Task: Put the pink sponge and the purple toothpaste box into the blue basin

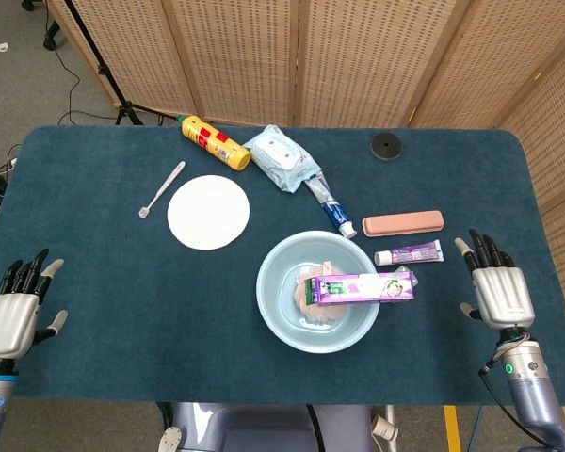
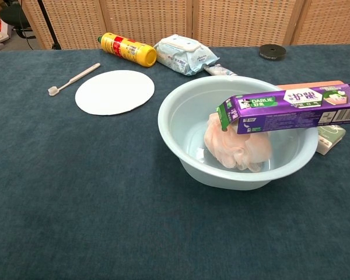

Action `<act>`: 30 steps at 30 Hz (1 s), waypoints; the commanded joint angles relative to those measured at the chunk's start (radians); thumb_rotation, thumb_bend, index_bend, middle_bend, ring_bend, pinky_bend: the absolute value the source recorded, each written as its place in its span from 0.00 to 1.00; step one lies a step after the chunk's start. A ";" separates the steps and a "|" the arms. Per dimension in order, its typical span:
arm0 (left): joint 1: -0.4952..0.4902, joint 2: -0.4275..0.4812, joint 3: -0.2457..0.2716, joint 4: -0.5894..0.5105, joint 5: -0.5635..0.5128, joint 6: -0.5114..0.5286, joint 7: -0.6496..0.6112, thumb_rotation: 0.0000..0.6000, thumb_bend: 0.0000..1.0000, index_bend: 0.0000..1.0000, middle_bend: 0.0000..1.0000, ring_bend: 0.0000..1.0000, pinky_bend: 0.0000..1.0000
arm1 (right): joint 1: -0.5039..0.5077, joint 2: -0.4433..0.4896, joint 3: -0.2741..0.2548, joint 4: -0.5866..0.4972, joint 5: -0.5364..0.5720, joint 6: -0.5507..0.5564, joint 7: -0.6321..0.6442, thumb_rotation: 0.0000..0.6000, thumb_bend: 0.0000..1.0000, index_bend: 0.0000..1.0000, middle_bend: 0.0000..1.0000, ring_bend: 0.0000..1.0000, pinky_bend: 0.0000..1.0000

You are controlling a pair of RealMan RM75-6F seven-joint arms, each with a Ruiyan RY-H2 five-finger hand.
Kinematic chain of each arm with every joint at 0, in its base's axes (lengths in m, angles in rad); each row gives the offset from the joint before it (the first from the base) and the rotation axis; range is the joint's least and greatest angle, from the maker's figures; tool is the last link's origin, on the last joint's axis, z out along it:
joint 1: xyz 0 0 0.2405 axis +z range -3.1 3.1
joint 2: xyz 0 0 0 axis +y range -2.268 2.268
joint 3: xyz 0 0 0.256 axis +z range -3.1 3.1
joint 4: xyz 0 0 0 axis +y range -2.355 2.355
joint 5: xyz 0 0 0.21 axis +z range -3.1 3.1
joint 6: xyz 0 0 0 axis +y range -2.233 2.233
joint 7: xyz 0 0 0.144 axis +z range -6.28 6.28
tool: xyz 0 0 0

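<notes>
Nearest, both hands sit at the table's front edge, well apart from everything: left hand and right hand, each empty with fingers spread. Neither shows in the chest view.

Next out, the basin holds the sponge, lying on the bottom. The box is only partly in: green end down over the sponge, far end propped on the right rim and sticking out past it. Tilted, not flat.

Handling, as judged: the box is light stiff card, long, likely to slide or tip off the rim if nudged; best taken across its middle on the long faces. The sponge is soft and squashy, forgiving anywhere.

Beyond: a tube and pink bar just right of the basin, then plate, toothbrush, wipes, yellow bottle.

Hard to tell: whether the box's low end touches the sponge or the basin floor. In the chest view the box partly hides the bar.
</notes>
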 commanded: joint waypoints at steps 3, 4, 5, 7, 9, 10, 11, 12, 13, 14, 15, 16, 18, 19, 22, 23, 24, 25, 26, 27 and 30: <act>-0.005 -0.021 0.003 0.022 0.000 -0.010 0.007 1.00 0.29 0.06 0.00 0.11 0.07 | 0.007 -0.041 0.025 0.120 0.031 -0.098 0.051 1.00 0.04 0.10 0.00 0.00 0.22; -0.005 -0.025 0.004 0.025 0.000 -0.011 0.009 1.00 0.29 0.06 0.00 0.11 0.07 | 0.016 -0.043 0.034 0.132 0.039 -0.115 0.052 1.00 0.05 0.10 0.00 0.00 0.22; -0.006 -0.027 0.005 0.027 0.001 -0.013 0.011 1.00 0.29 0.06 0.00 0.11 0.07 | 0.025 -0.045 0.042 0.141 0.047 -0.131 0.050 1.00 0.05 0.10 0.00 0.00 0.22; -0.007 -0.031 0.008 0.028 0.000 -0.018 0.015 1.00 0.29 0.06 0.00 0.11 0.07 | 0.042 -0.047 0.057 0.154 0.067 -0.163 0.041 1.00 0.05 0.10 0.00 0.00 0.22; -0.008 -0.035 0.011 0.032 -0.006 -0.029 0.021 1.00 0.29 0.06 0.00 0.11 0.07 | 0.061 -0.050 0.074 0.171 0.084 -0.194 0.034 1.00 0.05 0.10 0.00 0.00 0.22; -0.009 -0.037 0.013 0.033 -0.009 -0.034 0.024 1.00 0.29 0.06 0.00 0.11 0.07 | 0.070 -0.052 0.080 0.179 0.096 -0.209 0.026 1.00 0.05 0.10 0.00 0.00 0.22; -0.010 -0.038 0.015 0.035 -0.011 -0.040 0.025 1.00 0.29 0.06 0.00 0.11 0.07 | 0.077 -0.055 0.085 0.186 0.106 -0.220 0.016 1.00 0.05 0.10 0.00 0.00 0.22; -0.011 -0.040 0.015 0.037 -0.013 -0.044 0.025 1.00 0.29 0.06 0.00 0.11 0.07 | 0.086 -0.058 0.090 0.193 0.116 -0.233 0.004 1.00 0.05 0.10 0.00 0.00 0.22; -0.011 -0.041 0.015 0.038 -0.016 -0.048 0.023 1.00 0.29 0.06 0.00 0.11 0.07 | 0.094 -0.061 0.093 0.198 0.125 -0.245 -0.006 1.00 0.05 0.10 0.00 0.00 0.22; -0.012 -0.041 0.015 0.040 -0.017 -0.049 0.022 1.00 0.29 0.06 0.00 0.11 0.07 | 0.099 -0.064 0.095 0.201 0.132 -0.253 -0.014 1.00 0.05 0.10 0.00 0.00 0.22; -0.012 -0.042 0.015 0.041 -0.019 -0.052 0.019 1.00 0.29 0.06 0.00 0.11 0.07 | 0.105 -0.068 0.098 0.204 0.142 -0.264 -0.023 1.00 0.05 0.10 0.00 0.00 0.22; -0.013 -0.042 0.015 0.044 -0.022 -0.055 0.016 1.00 0.29 0.06 0.00 0.11 0.07 | 0.111 -0.072 0.101 0.207 0.151 -0.273 -0.031 1.00 0.05 0.10 0.00 0.00 0.22; -0.015 -0.045 0.014 0.049 -0.030 -0.065 0.011 1.00 0.29 0.06 0.00 0.11 0.07 | 0.123 -0.085 0.106 0.212 0.173 -0.291 -0.050 1.00 0.05 0.10 0.00 0.00 0.22; -0.016 -0.046 0.014 0.052 -0.033 -0.070 0.008 1.00 0.29 0.06 0.00 0.11 0.07 | 0.128 -0.090 0.106 0.214 0.178 -0.298 -0.058 1.00 0.05 0.10 0.00 0.00 0.22; -0.020 -0.050 0.017 0.057 -0.037 -0.085 0.003 1.00 0.29 0.06 0.00 0.11 0.07 | 0.145 -0.109 0.105 0.219 0.194 -0.320 -0.086 1.00 0.05 0.10 0.00 0.00 0.22; -0.021 -0.051 0.018 0.058 -0.038 -0.088 0.000 1.00 0.29 0.06 0.00 0.11 0.07 | 0.150 -0.115 0.106 0.221 0.201 -0.326 -0.095 1.00 0.05 0.10 0.00 0.00 0.22; -0.022 -0.052 0.019 0.059 -0.038 -0.091 -0.002 1.00 0.29 0.06 0.00 0.11 0.07 | 0.156 -0.123 0.107 0.223 0.207 -0.333 -0.103 1.00 0.05 0.10 0.00 0.00 0.22; -0.022 -0.052 0.020 0.059 -0.038 -0.094 -0.004 1.00 0.29 0.06 0.00 0.11 0.07 | 0.162 -0.130 0.108 0.225 0.214 -0.338 -0.111 1.00 0.05 0.10 0.00 0.00 0.22; -0.023 -0.052 0.020 0.060 -0.039 -0.096 -0.006 1.00 0.29 0.06 0.00 0.11 0.07 | 0.166 -0.135 0.109 0.226 0.219 -0.342 -0.116 1.00 0.05 0.10 0.00 0.00 0.22; -0.023 -0.053 0.020 0.060 -0.040 -0.097 -0.008 1.00 0.29 0.06 0.00 0.11 0.07 | 0.173 -0.143 0.110 0.229 0.225 -0.348 -0.123 1.00 0.05 0.10 0.00 0.00 0.22; -0.025 -0.052 0.020 0.062 -0.041 -0.101 -0.016 1.00 0.29 0.06 0.00 0.11 0.07 | 0.189 -0.167 0.112 0.240 0.239 -0.360 -0.143 1.00 0.05 0.10 0.00 0.00 0.22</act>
